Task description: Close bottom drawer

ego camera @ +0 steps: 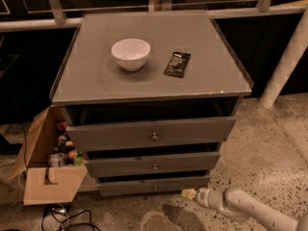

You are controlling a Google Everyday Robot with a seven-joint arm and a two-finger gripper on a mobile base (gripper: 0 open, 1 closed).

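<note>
The bottom drawer (154,186) is the lowest of three grey drawers in the cabinet, with a small brass knob (155,187). Its front stands slightly out from the cabinet body, and a dark gap shows above it. My gripper (188,193) is low near the floor, just right of the knob, at the lower right part of the drawer front. Its tip is at or just off the panel's bottom edge. The white arm (240,207) runs off to the lower right.
The middle drawer (154,164) and top drawer (151,134) also stand partly out. A white bowl (131,54) and a dark packet (177,64) lie on the cabinet top (211,81). An open cardboard box (45,177) of items sits at the left, cables (62,218) lie on the floor, and a white pole (284,61) stands at the right.
</note>
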